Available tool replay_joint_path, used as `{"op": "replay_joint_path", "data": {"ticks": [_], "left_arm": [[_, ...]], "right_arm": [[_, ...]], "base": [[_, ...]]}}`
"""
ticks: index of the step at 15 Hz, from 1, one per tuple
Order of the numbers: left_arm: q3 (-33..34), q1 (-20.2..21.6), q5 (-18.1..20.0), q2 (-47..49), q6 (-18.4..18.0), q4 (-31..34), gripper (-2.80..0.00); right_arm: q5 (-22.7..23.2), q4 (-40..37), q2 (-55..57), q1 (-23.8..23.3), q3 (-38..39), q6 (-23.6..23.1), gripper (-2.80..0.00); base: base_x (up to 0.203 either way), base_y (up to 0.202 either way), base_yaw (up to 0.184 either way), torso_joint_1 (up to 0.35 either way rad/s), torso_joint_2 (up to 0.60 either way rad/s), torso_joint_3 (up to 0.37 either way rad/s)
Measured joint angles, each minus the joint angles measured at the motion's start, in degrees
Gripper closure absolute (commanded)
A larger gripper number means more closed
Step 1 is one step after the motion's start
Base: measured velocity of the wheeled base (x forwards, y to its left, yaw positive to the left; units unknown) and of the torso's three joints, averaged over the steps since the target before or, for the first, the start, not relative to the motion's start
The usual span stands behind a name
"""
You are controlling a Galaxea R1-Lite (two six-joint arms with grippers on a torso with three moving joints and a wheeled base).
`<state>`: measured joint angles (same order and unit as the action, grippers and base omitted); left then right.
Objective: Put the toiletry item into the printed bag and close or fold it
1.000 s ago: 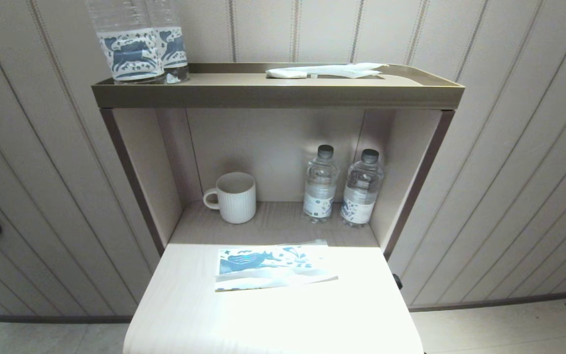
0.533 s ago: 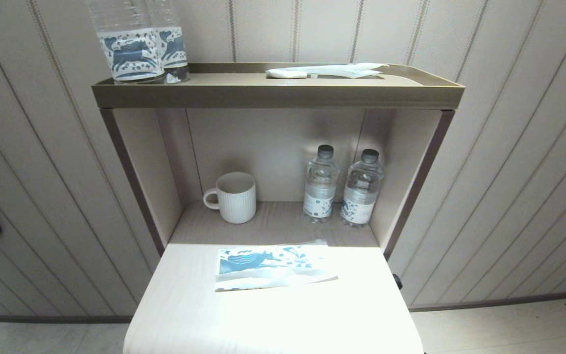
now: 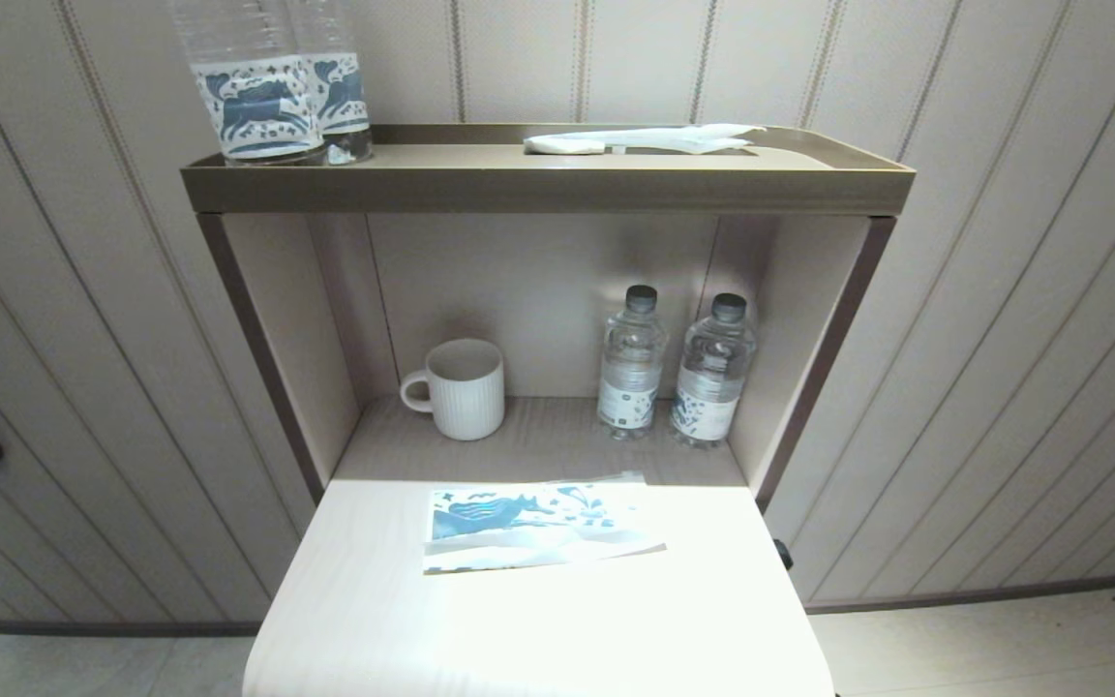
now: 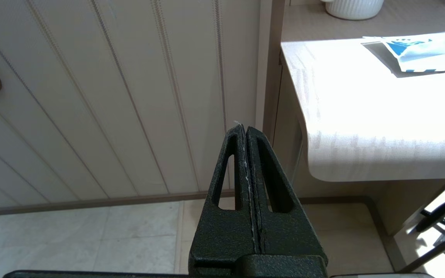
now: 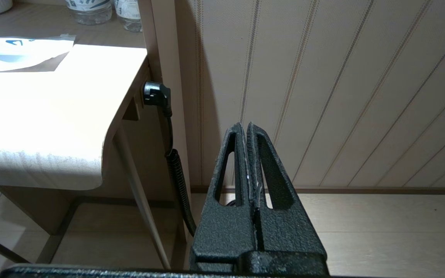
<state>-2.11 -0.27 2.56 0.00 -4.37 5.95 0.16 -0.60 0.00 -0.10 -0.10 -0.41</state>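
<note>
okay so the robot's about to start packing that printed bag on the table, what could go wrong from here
The printed bag lies flat and thin on the table, so pinching its edge open may be hard; it could slide instead.

Another pale, thin item lies on the top shelf, a white wrapped piece overhanging a cutout; a poor grasp could drop it through.

Left gripper and right gripper sit shut, in front of the table and above its top, and must clear its edge when reaching in.

White printed bag (image 3: 533, 528) shows a dark blue horse and small blue motifs on a pale wood-grain tabletop (image 3: 538, 620). Ribbed white mug (image 3: 461, 389). Clear bottles (image 3: 267, 87), upper left of the frame, carry blue horse labels. Olive-brown shelf (image 3: 538, 189); beige striped wall panels (image 3: 1003, 290). Black textured fingers (image 4: 245, 154).
</note>
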Motion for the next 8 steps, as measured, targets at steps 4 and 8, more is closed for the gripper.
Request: {"op": "replay_joint_path", "data": {"ticks": [4,8], "left_arm": [[0.0,0.0,0.0,0.0,0.0,0.0,0.00],[0.0,0.0,0.0,0.0,0.0,0.0,0.00]], "right_arm": [[0.0,0.0,0.0,0.0,0.0,0.0,0.00],[0.0,0.0,0.0,0.0,0.0,0.0,0.00]], "base": [[0.000,0.000,0.000,0.000,0.00,0.000],[0.000,0.000,0.000,0.000,0.00,0.000]]}}
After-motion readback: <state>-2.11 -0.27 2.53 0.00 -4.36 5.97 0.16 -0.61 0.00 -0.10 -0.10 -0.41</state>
